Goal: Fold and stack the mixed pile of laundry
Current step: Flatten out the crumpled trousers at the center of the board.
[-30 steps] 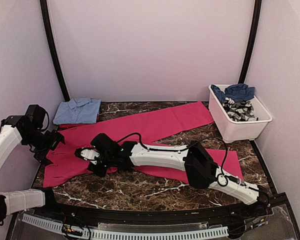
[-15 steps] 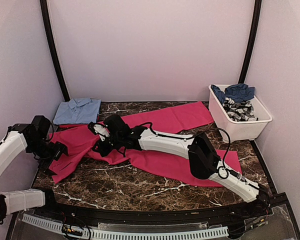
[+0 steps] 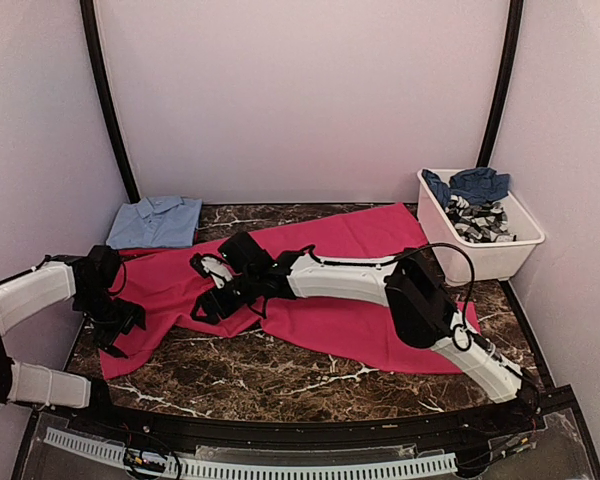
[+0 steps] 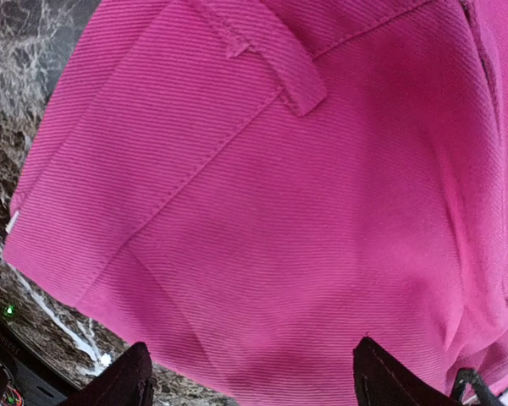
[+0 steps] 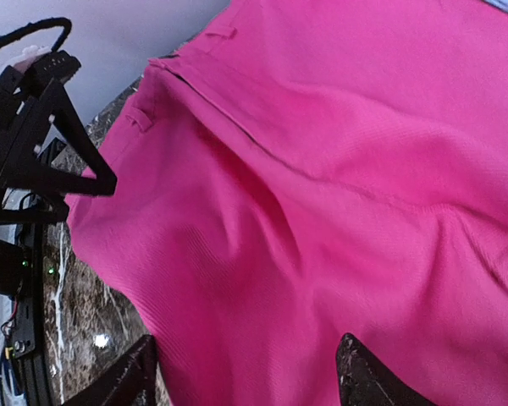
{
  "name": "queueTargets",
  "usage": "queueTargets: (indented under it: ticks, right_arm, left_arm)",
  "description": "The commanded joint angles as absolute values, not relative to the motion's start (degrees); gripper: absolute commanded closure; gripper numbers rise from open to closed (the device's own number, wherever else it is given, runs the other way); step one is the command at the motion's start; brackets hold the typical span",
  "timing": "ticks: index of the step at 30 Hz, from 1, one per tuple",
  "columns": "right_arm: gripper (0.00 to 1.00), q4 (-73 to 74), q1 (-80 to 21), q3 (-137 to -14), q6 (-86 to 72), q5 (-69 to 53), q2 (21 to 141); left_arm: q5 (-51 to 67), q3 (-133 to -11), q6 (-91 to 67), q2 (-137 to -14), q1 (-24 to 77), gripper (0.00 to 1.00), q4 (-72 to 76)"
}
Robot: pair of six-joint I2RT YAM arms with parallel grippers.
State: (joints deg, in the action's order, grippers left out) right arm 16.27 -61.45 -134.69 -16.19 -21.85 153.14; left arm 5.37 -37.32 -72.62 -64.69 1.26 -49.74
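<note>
The large magenta garment (image 3: 330,322) lies spread across the marble table, its waistband end at the left. My right gripper (image 3: 208,288) reaches far left and hovers open just over that end, its jaws wide above the cloth (image 5: 322,169) with nothing between them (image 5: 245,381). My left gripper (image 3: 115,330) is open at the garment's near-left corner, both fingers over pink fabric (image 4: 279,211) and a belt loop (image 4: 279,59). A folded light blue shirt (image 3: 155,222) rests at the back left. The navy garment (image 3: 475,183) and the grey-and-white patterned one (image 3: 477,220) sit in the tub.
A white plastic tub (image 3: 480,260) stands at the back right against the wall. Black corner posts (image 3: 105,100) flank the back wall. The right arm (image 3: 350,280) stretches across the middle of the table. The table's near edge (image 3: 280,425) runs just ahead of the arm bases.
My right gripper carried the pink cloth toward the back, then opened and let it go. My left arm swung down and inward to the garment's near-left corner, its jaws narrowing slightly.
</note>
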Motion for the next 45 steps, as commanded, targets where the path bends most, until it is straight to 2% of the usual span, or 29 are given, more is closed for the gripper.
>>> queueTargets:
  ticks: [1,4,7,8,10,19,26,35,39,43,45]
  right_arm:
    - [0.24,14.1,-60.4,-121.9,-15.5,-20.4,136.3]
    - [0.15,13.5,-59.2,-110.0,-17.2,-19.1,126.1]
    - [0.12,14.9,-58.0,-97.8,-18.8,-16.7,116.0]
    - [0.12,15.9,-57.8,-94.3,-19.7,-15.6,112.9]
    - [0.14,19.4,-57.2,-87.7,-22.2,-13.3,107.7]
    - [0.18,26.8,-50.9,-59.0,-35.0,-9.6,87.2]
    - [0.17,23.3,-42.9,-48.3,-37.5,-13.6,87.7]
    - [0.14,22.7,-30.7,-42.0,-39.5,-16.3,86.5]
    - [0.14,22.5,-25.6,-40.7,-38.3,-15.9,85.8]
    - [0.15,22.3,-21.5,-42.2,-35.9,-16.0,86.3]
    - [0.15,24.1,-21.3,-44.2,-34.9,-14.9,85.7]
  left_arm:
    - [0.9,-42.9,-67.8,-67.8,2.3,0.20,-45.6]
    - [0.8,-46.1,-63.2,-69.2,4.5,0.26,-43.4]
    - [3.8,-48.6,-57.3,-70.0,5.2,0.27,-40.6]
    - [5.1,-48.8,-55.9,-70.6,5.9,0.33,-39.5]
    - [6.2,-49.9,-54.0,-72.2,8.5,0.38,-38.7]
    - [7.7,-47.7,-50.4,-82.4,13.4,0.41,-40.5]
    - [6.2,-47.7,-51.8,-89.0,12.3,0.41,-42.2]
    - [4.1,-46.6,-47.4,-90.8,-1.7,0.42,-44.4]
    - [2.0,-47.9,-45.9,-91.4,-4.1,0.43,-44.4]
    - [5.5,-52.3,-36.0,-87.6,-3.6,0.39,-42.1]
    - [3.8,-54.6,-31.7,-83.5,-1.2,0.34,-42.5]
